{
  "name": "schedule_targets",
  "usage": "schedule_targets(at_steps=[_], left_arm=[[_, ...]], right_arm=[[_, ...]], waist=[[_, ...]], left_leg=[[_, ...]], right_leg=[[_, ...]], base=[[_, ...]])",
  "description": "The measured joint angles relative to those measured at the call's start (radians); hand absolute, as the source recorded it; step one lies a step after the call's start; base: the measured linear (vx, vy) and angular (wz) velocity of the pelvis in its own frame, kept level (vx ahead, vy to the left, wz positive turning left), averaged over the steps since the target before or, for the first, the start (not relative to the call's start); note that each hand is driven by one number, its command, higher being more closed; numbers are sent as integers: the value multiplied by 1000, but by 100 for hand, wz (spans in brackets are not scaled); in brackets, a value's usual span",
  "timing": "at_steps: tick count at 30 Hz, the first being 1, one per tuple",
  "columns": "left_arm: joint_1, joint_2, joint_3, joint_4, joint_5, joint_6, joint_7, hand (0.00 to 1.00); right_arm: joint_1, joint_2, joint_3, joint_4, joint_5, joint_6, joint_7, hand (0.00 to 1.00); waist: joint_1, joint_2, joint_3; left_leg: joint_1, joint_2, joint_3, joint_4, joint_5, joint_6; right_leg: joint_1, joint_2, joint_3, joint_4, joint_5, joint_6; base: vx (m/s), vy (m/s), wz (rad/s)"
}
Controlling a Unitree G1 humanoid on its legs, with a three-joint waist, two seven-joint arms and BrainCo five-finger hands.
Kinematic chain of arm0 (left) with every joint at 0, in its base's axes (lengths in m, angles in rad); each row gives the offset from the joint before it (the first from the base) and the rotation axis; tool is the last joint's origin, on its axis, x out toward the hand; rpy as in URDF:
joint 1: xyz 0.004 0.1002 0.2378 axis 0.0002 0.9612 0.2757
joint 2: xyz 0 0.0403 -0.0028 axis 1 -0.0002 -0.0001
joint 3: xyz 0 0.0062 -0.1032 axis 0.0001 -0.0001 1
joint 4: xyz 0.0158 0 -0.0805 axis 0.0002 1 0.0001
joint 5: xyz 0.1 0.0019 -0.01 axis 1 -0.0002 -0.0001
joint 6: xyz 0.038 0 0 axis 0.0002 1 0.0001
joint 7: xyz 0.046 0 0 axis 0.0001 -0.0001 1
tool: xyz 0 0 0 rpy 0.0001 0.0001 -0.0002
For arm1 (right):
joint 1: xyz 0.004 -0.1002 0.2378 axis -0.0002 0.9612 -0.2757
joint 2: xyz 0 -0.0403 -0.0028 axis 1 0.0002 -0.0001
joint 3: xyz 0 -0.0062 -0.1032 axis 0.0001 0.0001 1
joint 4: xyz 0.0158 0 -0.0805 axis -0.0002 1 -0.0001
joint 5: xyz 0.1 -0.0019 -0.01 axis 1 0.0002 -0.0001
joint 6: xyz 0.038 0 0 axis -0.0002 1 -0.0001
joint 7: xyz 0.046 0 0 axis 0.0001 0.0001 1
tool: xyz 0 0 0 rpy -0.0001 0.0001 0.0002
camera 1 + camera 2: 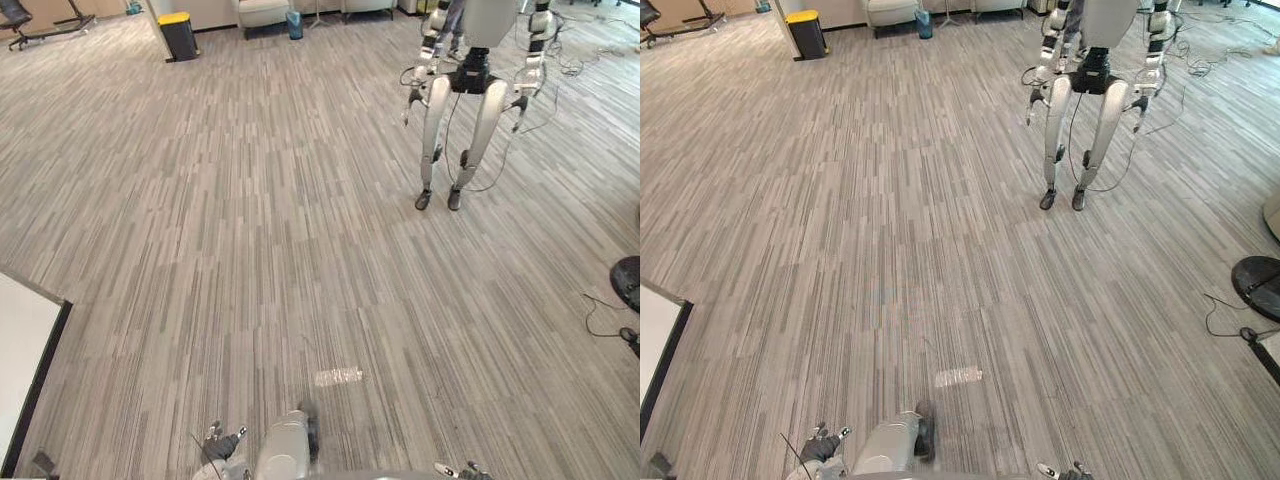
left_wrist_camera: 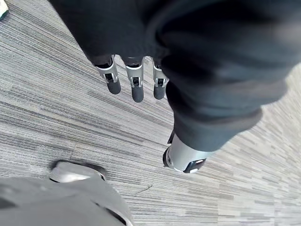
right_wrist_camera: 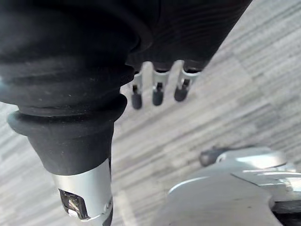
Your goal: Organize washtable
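The left hand and right hand hang released, fingers relaxed and empty, above the striped floor; a white table edge lies near left.

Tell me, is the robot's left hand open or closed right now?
Open. In the left wrist view the left hand has its fingers straight and apart, holding nothing, hanging over the striped grey floor.

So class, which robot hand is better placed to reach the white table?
Probably the left robot hand: the white table lies on its side, farther from the right robot hand. Both hang open.
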Motion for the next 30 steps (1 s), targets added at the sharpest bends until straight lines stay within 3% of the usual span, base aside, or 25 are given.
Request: schedule_targets(at_steps=[1, 2, 3, 4, 5, 6, 7, 9, 11, 12, 13, 15, 16, 17, 18, 19, 20, 24, 26, 30], left_arm=[[20, 11, -20, 9, -5, 0, 0, 0], [30, 20, -29, 10, -14, 0, -4, 0], [39, 43, -53, 8, -18, -3, -6, 0], [38, 54, -59, 8, -24, -4, -8, 0], [36, 72, -75, 9, -36, -6, -10, 0], [36, 84, -90, 10, -54, -7, -15, 0], [37, 88, -95, 13, -63, -7, -21, 0], [37, 104, -143, 18, -66, -7, -33, 0], [32, 107, -165, 17, -76, -10, -32, 0], [22, 104, -168, 16, -84, -12, -32, 0], [17, 99, -167, 13, -85, -13, -32, 0], [14, 83, -156, 0, -85, -30, -31, 0], [14, 73, -134, 0, -86, -31, -29, 0], [15, 69, -121, 0, -88, -31, -27, 0], [16, 69, -121, 0, -89, -31, -27, 0], [15, 70, -117, -2, -96, -31, -26, 0], [15, 55, -110, 2, -97, -30, -24, 0], [19, -9, -109, 26, -96, -41, -26, 0], [15, -13, -110, 45, -95, -46, -27, 0], [-1, 7, -112, 63, -95, -46, -28, 0]], right_arm=[[7, 10, 7, 9, 0, -5, -1, 0], [9, 11, 11, 12, 0, -8, 0, 0], [10, 20, 13, 22, 0, -14, 1, 0], [8, 28, 10, 38, 0, -18, 2, 0], [8, 39, 4, 51, 1, -21, 3, 0], [7, 47, -13, 60, 6, -21, 3, 0], [8, 48, -15, 60, 8, -22, 4, 0], [8, 41, -14, 49, 9, -30, 18, 0], [7, 42, -7, 25, 10, -40, 21, 0], [11, 44, -5, 12, 11, -42, 22, 0], [15, 44, -6, -2, 11, -42, 21, 0], [34, 47, -7, -30, 20, -42, 20, 0], [42, 49, -4, -40, 25, -42, 19, 0], [49, 53, -1, -42, 33, -42, 15, 0], [51, 54, 0, -42, 36, -41, 13, 0], [54, 58, 14, -41, 35, -38, 4, 0], [54, 51, 19, -40, 33, -31, 2, 0], [64, 4, 16, -38, 32, -31, 0, 0], [63, 2, 17, -29, 26, -32, 0, 0], [41, 5, 26, 15, 8, -31, -2, 0]], waist=[[1, -14, -16], [0, -27, -32], [-3, -57, -60], [-2, -73, -67], [-3, -98, -70], [-3, -108, -65], [-6, -108, -64], [-25, -87, -51], [-33, -81, -49], [-39, -75, -48], [-41, -72, -49], [-36, -63, -53], [-33, -63, -56], [-33, -68, -59], [-33, -70, -61], [-28, -80, -68], [-26, -75, -81], [-30, 3, -116], [-30, 5, -118], [-32, -16, -131]], left_leg=[[-2, -16, 4, 23, 129, 45], [-4, -31, 3, 25, 170, 82], [-14, -61, 1, 41, 183, 110], [-11, -78, 6, 59, 165, 134], [-2, -103, 10, 109, 111, 151], [26, -117, 15, 163, 46, 165], [44, -123, 14, 188, 13, 172], [156, -134, 2, 217, -65, 186], [251, -133, -9, 158, -71, 186], [302, -125, -20, 111, -72, 182], [320, -119, -24, 94, -76, 176], [340, -88, -30, 89, -102, 147], [340, -73, -34, 99, -116, 126], [339, -68, -41, 106, -125, 112], [339, -68, -43, 106, -128, 107], [341, -72, -49, 112, -140, 88], [341, -53, -52, 125, -152, 69], [389, 12, -65, 28, -131, 17], [423, 30, -70, -23, -111, 5], [425, 45, -74, -55, -98, -8]], right_leg=[[23, -20, 19, 11, -27, 22], [17, -32, 25, 31, -28, 25], [-30, -58, 46, 128, -28, 25], [-62, -72, 61, 206, -28, 27], [-127, -88, 86, 399, 1, 86], [-197, -88, 132, 618, 81, 229], [-227, -85, 154, 715, 120, 290], [-350, -99, 137, 991, 113, 259], [-425, -116, 87, 992, 61, 196], [-457, -129, 48, 892, 38, 161], [-468, -138, 28, 822, 32, 152], [-483, -152, -10, 523, 39, 137], [-476, -149, -6, 380, 82, 108], [-461, -159, -8, 286, 138, 111], [-455, -163, -11, 267, 154, 113], [-425, -177, -31, 205, 252, 124], [-396, -166, -53, 169, 234, 136], [-341, -99, -106, 72, 250, 104], [-300, -73, -116, 22, 261, 89], [-277, -40, -114, -60, 295, 71]], base=[[631, 275, -8], [639, 288, 5], [514, 224, 15], [777, 318, 25], [761, 266, 19], [751, 243, 20], [559, 155, 12], [444, 126, 9], [413, 90, 12], [300, 34, 20], [205, -3, 24], [260, -84, 15], [313, -174, 19], [177, -125, 18], [192, -191, 23], [237, -311, 16], [237, -311, 18], [159, -224, 14], [76, -148, 3], [28, -65, -7]])
